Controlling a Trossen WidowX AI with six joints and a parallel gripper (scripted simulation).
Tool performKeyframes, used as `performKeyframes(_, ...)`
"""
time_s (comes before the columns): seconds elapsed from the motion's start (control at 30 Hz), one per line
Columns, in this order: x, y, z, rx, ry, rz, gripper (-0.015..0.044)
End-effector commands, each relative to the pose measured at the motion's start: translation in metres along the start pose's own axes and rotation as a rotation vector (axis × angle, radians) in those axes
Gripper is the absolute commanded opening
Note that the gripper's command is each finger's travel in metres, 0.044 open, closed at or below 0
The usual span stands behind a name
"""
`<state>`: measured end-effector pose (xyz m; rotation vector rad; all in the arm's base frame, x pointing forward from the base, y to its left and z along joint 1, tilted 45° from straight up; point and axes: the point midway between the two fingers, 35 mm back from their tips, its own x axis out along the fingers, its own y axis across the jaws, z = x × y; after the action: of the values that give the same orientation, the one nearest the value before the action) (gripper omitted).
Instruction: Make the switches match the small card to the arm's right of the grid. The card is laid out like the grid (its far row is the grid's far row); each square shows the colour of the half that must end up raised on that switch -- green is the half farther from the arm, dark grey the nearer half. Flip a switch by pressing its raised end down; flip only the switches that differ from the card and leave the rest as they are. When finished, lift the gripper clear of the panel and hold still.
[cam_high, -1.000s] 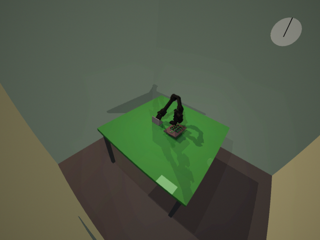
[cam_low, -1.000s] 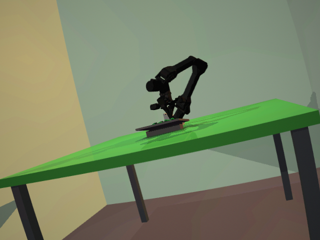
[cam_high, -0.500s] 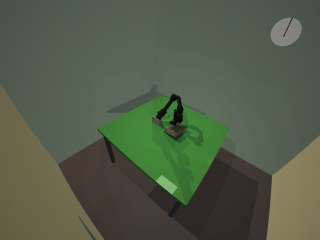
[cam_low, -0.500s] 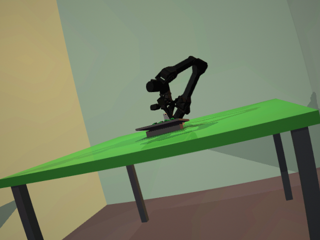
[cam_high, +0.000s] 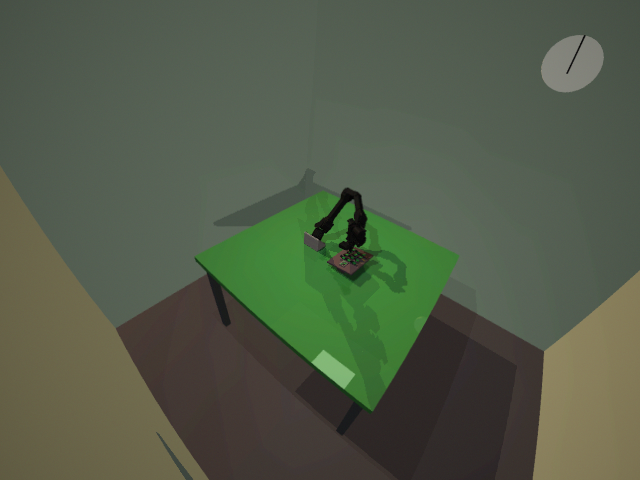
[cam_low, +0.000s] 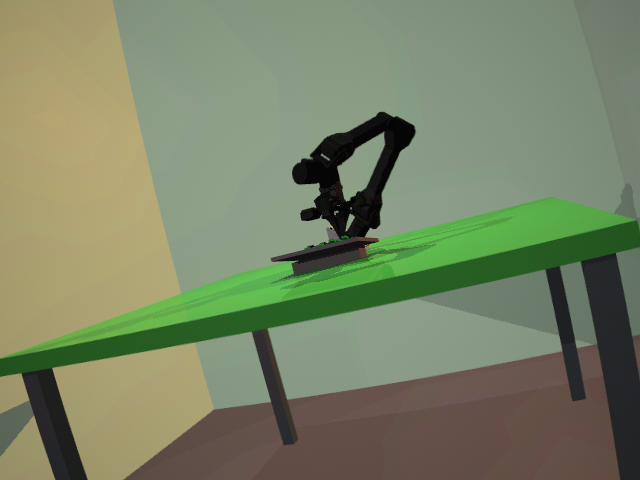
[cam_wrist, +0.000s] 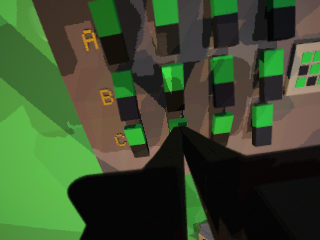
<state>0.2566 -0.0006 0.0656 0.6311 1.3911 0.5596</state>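
The hand (cam_wrist: 179, 131), closed and gripping nothing, makes a blunt tip pressing the switch (cam_wrist: 177, 122) at six o'clock.

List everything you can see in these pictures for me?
table: one, green top, dark legs, in a room corner
panel: one, brown, on the table under the arm
switches: twelve in view, half green, half dark grey, in rows on the panel
row letters: A, B, C, yellow, along the panel's edge
card: one, pale with green and dark squares, at the panel's edge
grey plate: one, by the arm's base
pale patch: one, light green, near table corner
disc: one, grey, on the wall
arm: one, black
gripper: one, black, shut, tip at a row C switch
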Motion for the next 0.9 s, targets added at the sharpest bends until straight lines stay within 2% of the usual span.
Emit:
performKeyframes(0.0,0.0009,0.0003,0.0002,0.005,-0.002,0.004,0.0000)
performKeyframes(0.87,0.0044,0.0004,0.0003,0.005,-0.002,0.004,0.0000)
